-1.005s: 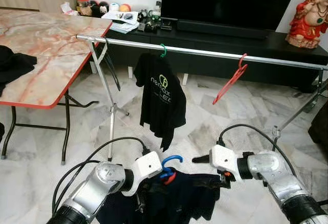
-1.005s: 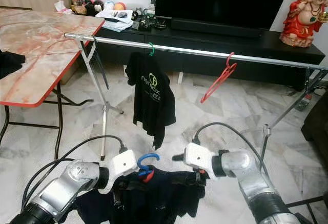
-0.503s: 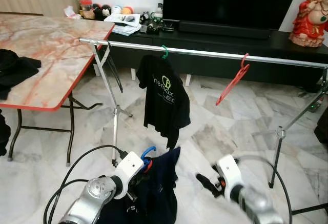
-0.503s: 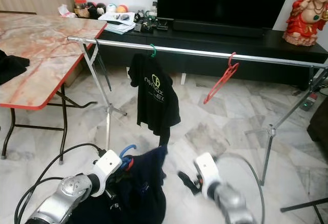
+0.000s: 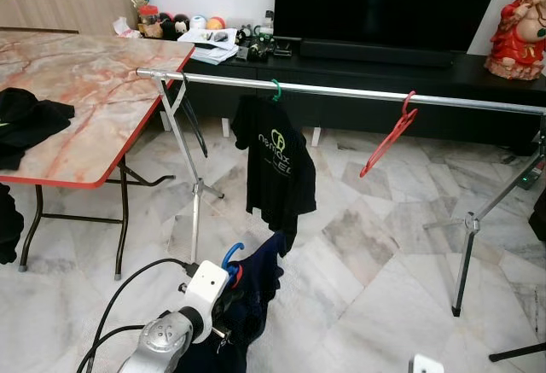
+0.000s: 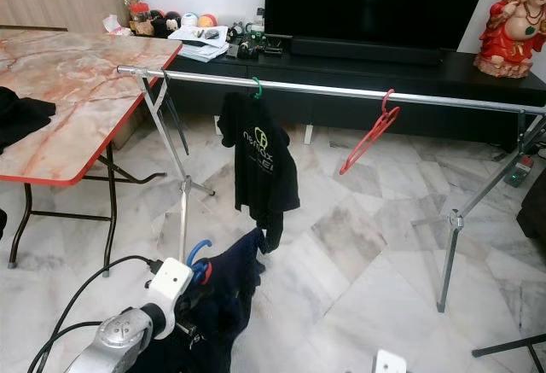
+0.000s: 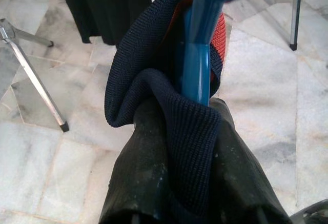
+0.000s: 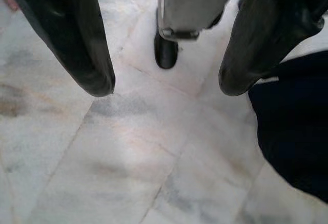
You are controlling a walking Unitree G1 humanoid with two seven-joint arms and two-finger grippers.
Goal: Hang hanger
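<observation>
Down at your left side, the left claw (image 7: 197,131) is clenched on the blue hanger (image 5: 230,259) with its navy garment (image 5: 256,283), now carried alone: your right claw (image 8: 166,88) has let go and dropped low, fingers spread over bare floor. Judging by that, the lift to the clothes rail (image 5: 358,92), between the black T-shirt (image 5: 280,172) and red hanger (image 5: 388,136), falls to one arm.
</observation>
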